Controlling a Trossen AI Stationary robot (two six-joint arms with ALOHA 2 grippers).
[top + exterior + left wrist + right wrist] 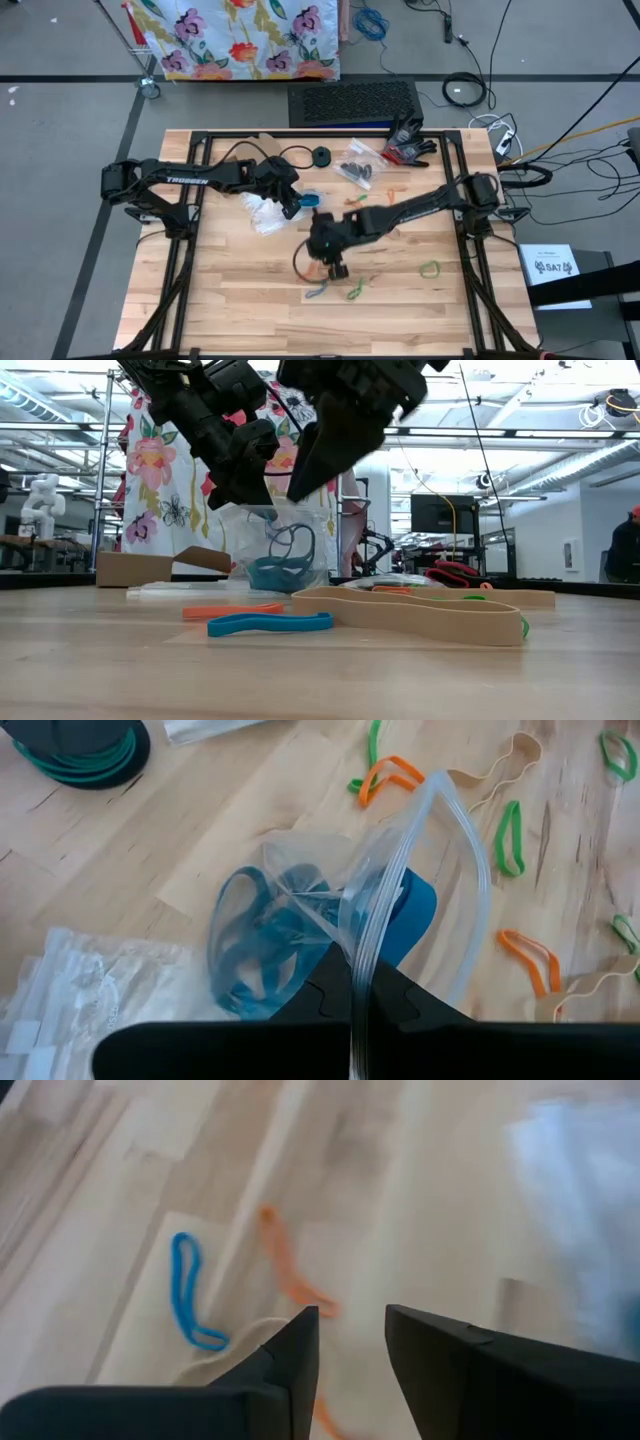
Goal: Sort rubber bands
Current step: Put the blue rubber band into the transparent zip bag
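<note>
My left gripper (362, 1010) is shut on a clear plastic bag (330, 870) with blue rubber bands (265, 950) inside; it shows in the high view near the table's middle (306, 200). My right gripper (351, 1342) is open and hovers above the table (336, 266), touching nothing. Below it lie a blue band (186, 1294), an orange band (292, 1283) and a tan band (248, 1342). In the low view the blue (270, 622) and orange bands lie flat on the wood and the wide tan band stands on its edge. Green and orange bands (509, 836) are scattered beyond the bag. My left gripper pinches the bag's mouth edge (372, 935) between its two fingers, the layers pressed together. The bag hangs below the fingers in the low view (285, 555), its blue-filled bottom about at the table. The other side of the mouth arches open (462, 820).
A heap of clear bags (264, 214) lies beside the left gripper. Filled bags (358, 166), red and black gloves (408, 146) and a black disc (322, 155) sit toward the far edge. A green band (430, 268) lies toward the right. A cardboard piece (160, 566) stands far off.
</note>
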